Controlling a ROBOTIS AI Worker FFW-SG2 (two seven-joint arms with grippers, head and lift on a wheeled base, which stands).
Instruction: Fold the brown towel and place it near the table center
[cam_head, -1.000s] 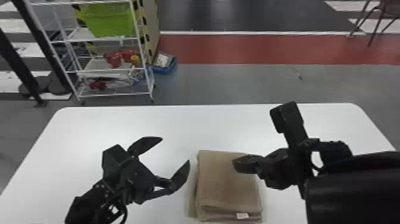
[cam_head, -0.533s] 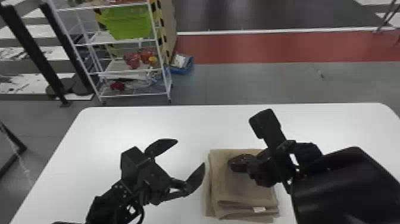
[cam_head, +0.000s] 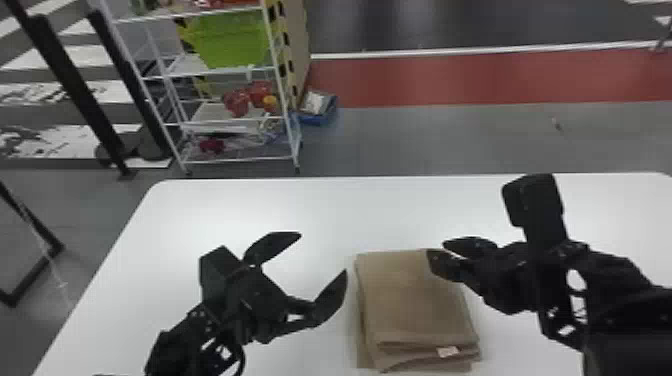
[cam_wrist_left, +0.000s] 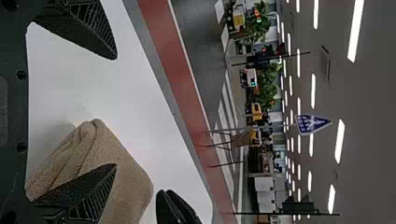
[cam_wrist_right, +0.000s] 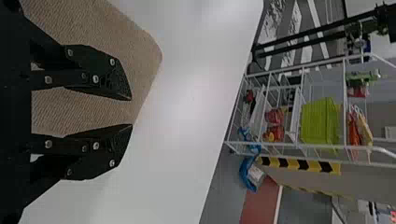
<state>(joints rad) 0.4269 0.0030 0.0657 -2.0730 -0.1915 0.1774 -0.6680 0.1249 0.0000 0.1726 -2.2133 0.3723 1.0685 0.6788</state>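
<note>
Left arm (cam_head: 172, 350): matt black, angular segments, curved black cable (cam_head: 242, 356). Dark flat mounting plate (cam_wrist_left: 17, 112), round holes (cam_wrist_left: 21, 75). Left jaws: black, tapered, ribbed inner faces.

Right arm (cam_head: 620, 275): black; blocky round-cornered housing (cam_head: 534, 200). Right jaws: black, angular, silvery round screw heads (cam_wrist_right: 95, 79).

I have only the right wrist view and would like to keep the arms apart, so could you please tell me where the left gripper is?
Observer: In the head view, the left gripper is at the left side of the brown towel, its fingers spread wide.
Operator: Thank you. What can you see at the towel's near end?
Observer: Several folded layers are stacked there, with a small pale tag toward the right corner.
</note>
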